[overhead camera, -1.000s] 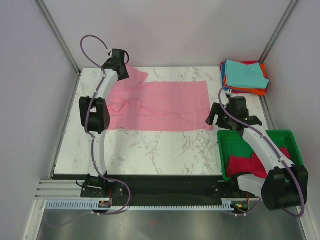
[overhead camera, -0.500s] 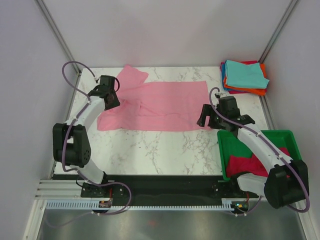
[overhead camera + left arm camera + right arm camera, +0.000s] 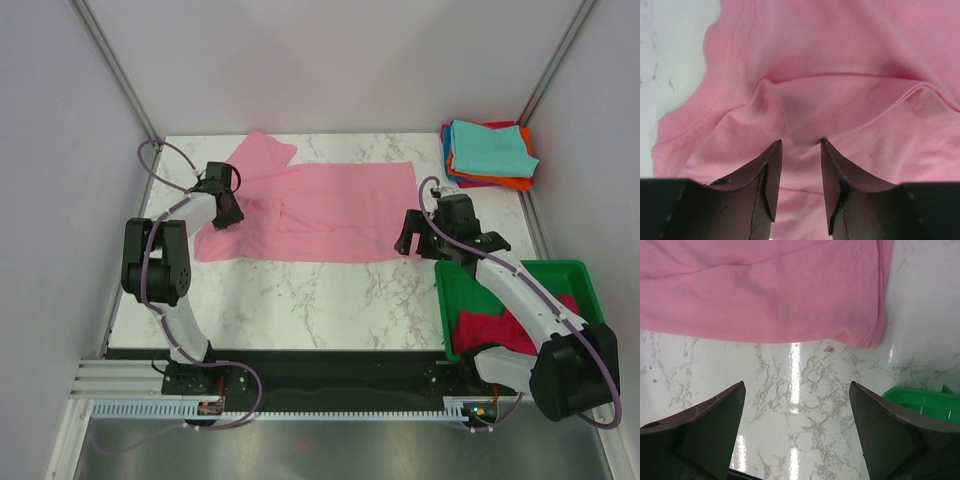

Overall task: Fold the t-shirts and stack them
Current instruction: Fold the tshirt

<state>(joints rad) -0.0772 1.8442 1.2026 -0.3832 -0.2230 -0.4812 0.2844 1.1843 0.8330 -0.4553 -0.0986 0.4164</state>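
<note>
A light pink t-shirt (image 3: pixel 320 210) lies spread across the marble table, one sleeve pointing to the back left. My left gripper (image 3: pixel 228 210) is low over its left end. In the left wrist view the shirt (image 3: pixel 840 60) fills the frame, and the gripper (image 3: pixel 799 145) is open a little, with a raised fold of cloth just past the tips. My right gripper (image 3: pixel 410 233) is wide open and empty by the shirt's near right corner. In the right wrist view it (image 3: pixel 797 384) is over bare marble, just short of the hem (image 3: pixel 765 290).
A folded stack (image 3: pixel 488 152) with teal on top of orange, blue and red sits at the back right corner. A green bin (image 3: pixel 560 267) at the front right holds crumpled magenta and red shirts (image 3: pixel 490 330); its corner shows in the right wrist view (image 3: pixel 920 400).
My left gripper has moved from the back left corner toward the near side and now sits low on the shirt's left end. The back sleeve is now uncovered. My right gripper has shifted slightly left.
</note>
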